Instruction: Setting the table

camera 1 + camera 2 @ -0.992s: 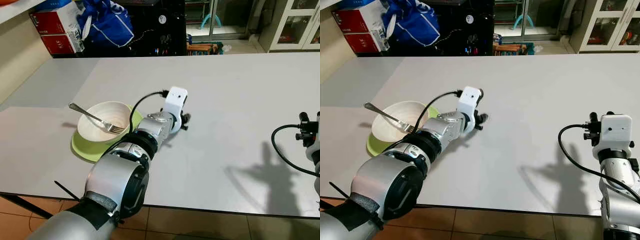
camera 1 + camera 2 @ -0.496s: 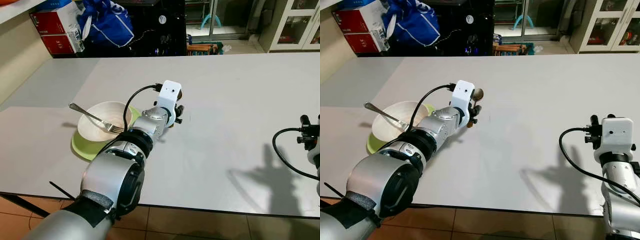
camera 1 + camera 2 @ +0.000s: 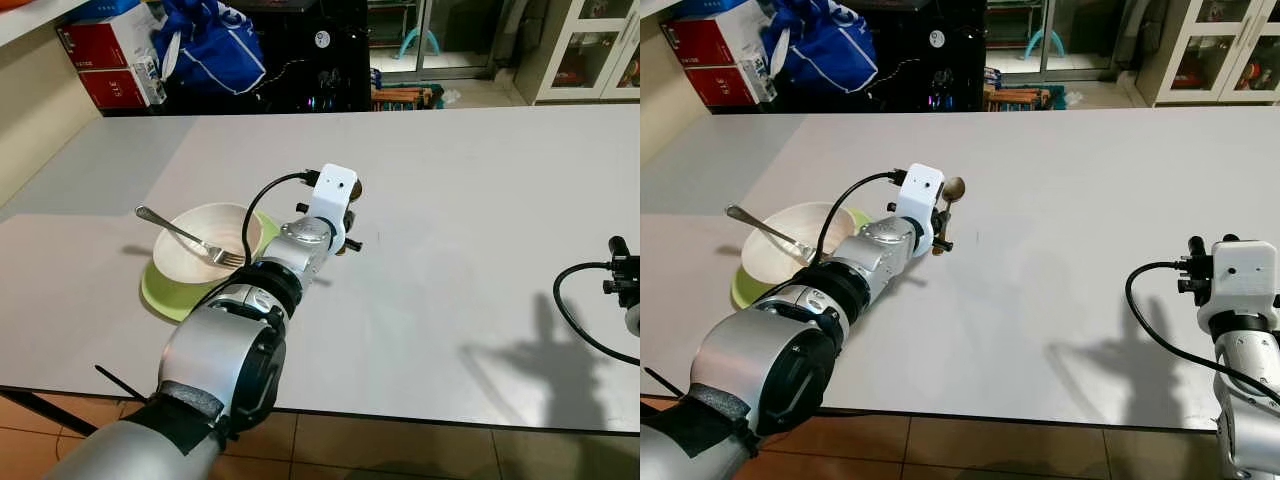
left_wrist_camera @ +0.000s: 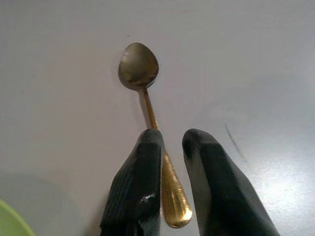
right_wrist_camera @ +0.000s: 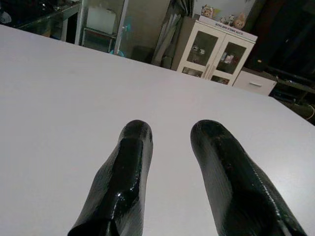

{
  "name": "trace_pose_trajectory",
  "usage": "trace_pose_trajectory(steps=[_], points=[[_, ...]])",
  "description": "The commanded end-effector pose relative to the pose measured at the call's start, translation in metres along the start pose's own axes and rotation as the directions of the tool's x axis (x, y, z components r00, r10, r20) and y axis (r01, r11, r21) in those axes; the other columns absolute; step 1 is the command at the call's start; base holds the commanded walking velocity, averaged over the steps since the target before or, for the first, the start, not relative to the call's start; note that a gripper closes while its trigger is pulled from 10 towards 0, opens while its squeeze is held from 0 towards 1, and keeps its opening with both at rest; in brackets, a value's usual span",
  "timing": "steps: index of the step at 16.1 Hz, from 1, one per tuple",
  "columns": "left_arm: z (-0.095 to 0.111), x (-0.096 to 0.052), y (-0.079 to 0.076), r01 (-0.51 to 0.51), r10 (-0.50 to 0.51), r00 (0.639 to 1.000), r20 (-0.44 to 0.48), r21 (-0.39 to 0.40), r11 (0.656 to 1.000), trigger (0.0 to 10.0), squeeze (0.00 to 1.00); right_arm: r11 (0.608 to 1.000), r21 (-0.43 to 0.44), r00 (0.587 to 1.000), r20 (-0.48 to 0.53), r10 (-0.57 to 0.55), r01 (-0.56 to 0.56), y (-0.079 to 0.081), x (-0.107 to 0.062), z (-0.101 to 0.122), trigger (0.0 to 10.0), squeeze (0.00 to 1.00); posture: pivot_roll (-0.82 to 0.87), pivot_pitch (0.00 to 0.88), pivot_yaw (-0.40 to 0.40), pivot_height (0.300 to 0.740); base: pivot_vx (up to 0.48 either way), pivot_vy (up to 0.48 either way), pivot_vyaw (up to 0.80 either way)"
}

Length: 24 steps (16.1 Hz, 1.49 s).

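Place setting partly laid: fork [image 3: 185,236] rests in bowl [image 3: 205,243] on green plate [image 3: 160,293]; left end effector [image 4: 170,140] open above the gold spoon [image 4: 147,105], unplaced; right end effector [image 5: 170,130] open, idle.

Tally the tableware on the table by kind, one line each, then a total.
Bowl: 1
Plate, green, under the bowl: 1
Fork, resting in the bowl: 1
Spoon, gold-coloured, on the table beneath the left gripper: 1
Total: 4

A pale grey table [image 3: 1070,200] carries a green plate [image 3: 165,295] near its left front edge
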<state>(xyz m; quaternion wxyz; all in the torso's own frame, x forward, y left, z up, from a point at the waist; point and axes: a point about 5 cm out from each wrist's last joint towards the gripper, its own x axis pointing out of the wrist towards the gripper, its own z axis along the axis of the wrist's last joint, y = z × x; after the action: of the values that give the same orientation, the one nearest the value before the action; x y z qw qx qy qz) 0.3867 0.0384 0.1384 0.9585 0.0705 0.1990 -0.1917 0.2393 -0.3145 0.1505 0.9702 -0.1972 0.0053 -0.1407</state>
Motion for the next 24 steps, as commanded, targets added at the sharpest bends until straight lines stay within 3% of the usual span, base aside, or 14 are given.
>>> trace_pose_trajectory(steps=[1,5,6,7,8,9,10,22,23,24], points=[[-0.008,-0.001,0.009,-0.034,0.035,0.999,-0.022,0.004,0.999,0.0,0.00,1.000,0.001,1.000,0.018,0.010,-0.010,0.001,-0.002,0.006,10.0,0.00,-0.29,0.000,0.084,0.740,0.000,0.000,0.00],[-0.008,-0.002,0.015,-0.052,0.052,0.998,-0.024,-0.011,0.999,0.0,0.00,1.000,0.004,1.000,0.016,0.009,-0.010,0.000,-0.002,0.005,10.0,0.00,-0.29,0.000,0.079,0.740,0.000,0.000,0.00],[-0.012,-0.002,0.019,-0.072,0.072,0.997,-0.035,-0.005,0.997,1.1,0.00,1.000,-0.003,1.000,0.019,0.013,-0.013,0.002,0.001,0.007,10.0,0.00,-0.28,0.000,0.077,0.740,0.000,0.000,0.00],[-0.012,-0.002,0.020,-0.077,0.077,0.996,-0.035,-0.005,0.997,1.1,0.00,1.000,-0.006,1.000,0.020,0.017,-0.017,0.003,0.002,0.008,10.0,0.00,-0.28,0.000,0.077,0.740,0.000,0.000,0.00],[-0.012,-0.003,0.022,-0.092,0.093,0.995,-0.035,0.017,0.996,10.0,0.00,1.000,-0.004,1.000,0.020,0.018,-0.018,0.004,0.002,0.008,10.0,0.00,-0.28,0.000,0.077,0.740,0.000,0.000,0.00],[-0.011,-0.003,0.024,-0.102,0.102,0.994,-0.030,0.016,0.995,10.0,0.58,1.000,-0.002,1.000,0.018,0.021,-0.021,0.005,0.003,0.007,10.0,0.00,-0.28,0.000,0.077,0.740,0.000,0.000,0.00],[-0.009,-0.003,0.026,-0.109,0.109,0.994,-0.023,0.009,0.994,10.0,1.00,1.000,0.000,1.000,0.016,0.023,-0.023,0.007,0.003,0.007,10.0,0.00,-0.28,0.000,0.078,0.740,0.000,0.000,0.00],[-0.009,-0.003,0.020,-0.070,0.072,0.997,-0.027,0.051,0.996,10.0,1.00,1.000,0.006,0.999,0.015,0.031,-0.031,0.009,0.002,0.007,10.0,0.00,-0.29,0.000,0.087,0.740,0.000,0.000,0.00],[-0.010,-0.002,0.017,-0.044,0.047,0.998,-0.038,0.069,0.997,10.0,0.08,1.000,0.006,0.999,0.014,0.031,-0.031,0.009,0.002,0.007,10.0,0.00,-0.29,0.000,0.090,0.740,0.000,0.000,0.00],[-0.012,-0.002,0.014,-0.020,0.024,0.999,-0.042,0.087,0.996,10.0,0.00,0.999,0.004,0.999,0.013,0.032,-0.032,0.010,0.001,0.006,10.0,0.00,-0.30,0.000,0.091,0.740,0.000,0.000,0.00]])
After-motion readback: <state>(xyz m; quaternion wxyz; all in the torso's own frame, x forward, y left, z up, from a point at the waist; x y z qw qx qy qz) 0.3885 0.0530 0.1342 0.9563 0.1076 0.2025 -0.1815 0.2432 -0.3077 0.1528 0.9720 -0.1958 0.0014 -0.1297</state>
